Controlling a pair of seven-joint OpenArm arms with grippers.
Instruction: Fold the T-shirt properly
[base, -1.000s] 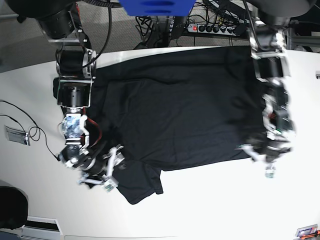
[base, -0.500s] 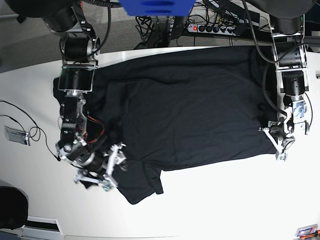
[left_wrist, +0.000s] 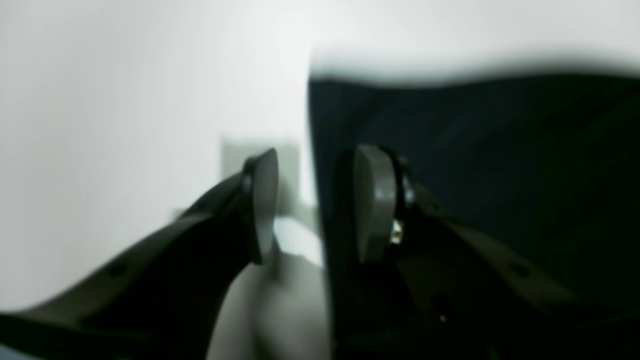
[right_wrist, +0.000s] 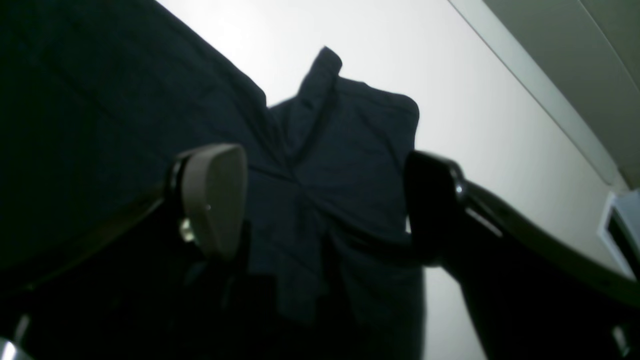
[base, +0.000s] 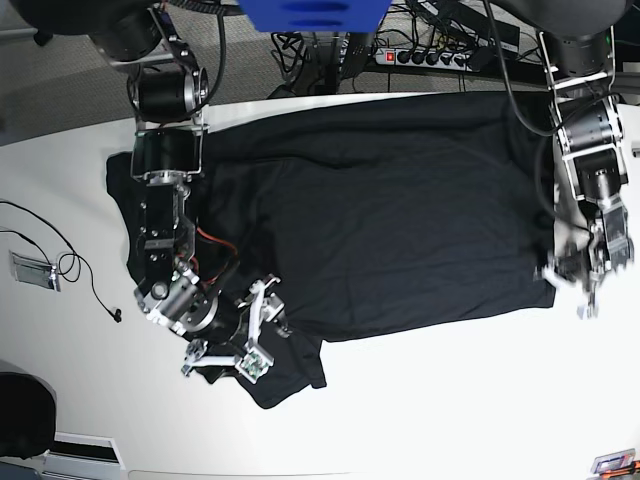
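On white table (base: 420, 410), black T-shirt (base: 380, 210).

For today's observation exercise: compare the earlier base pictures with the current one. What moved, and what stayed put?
The right claw rose above the sleeve toward the shirt's body, open wide, holding nothing. The left claw swung out from the shirt's lower corner to the side edge beside it; its fingers straddle the hem without gripping. The T-shirt itself stayed spread flat, unfolded, as did the cable on the table.
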